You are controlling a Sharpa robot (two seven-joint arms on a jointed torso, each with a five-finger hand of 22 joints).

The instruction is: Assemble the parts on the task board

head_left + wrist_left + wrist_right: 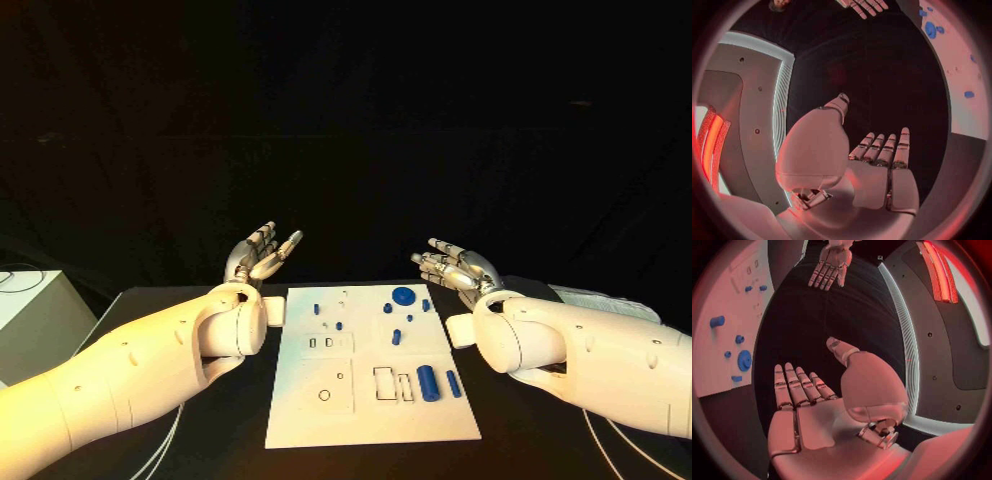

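Task board (371,395) flat in the middle of the black desk (231,455), blue parts (428,382) scattered on it.
Left hand (263,253) and right hand (456,266) hover beyond its far corners, fingers (891,150) straight, spread, holding nothing; the head and right wrist views show the board's rectangular slots.

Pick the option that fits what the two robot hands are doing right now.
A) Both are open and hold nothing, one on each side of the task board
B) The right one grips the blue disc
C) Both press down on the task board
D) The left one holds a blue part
A: the left robot hand and right robot hand flank the task board with fingers spread and palms bare, and the blue disc lies on the board.
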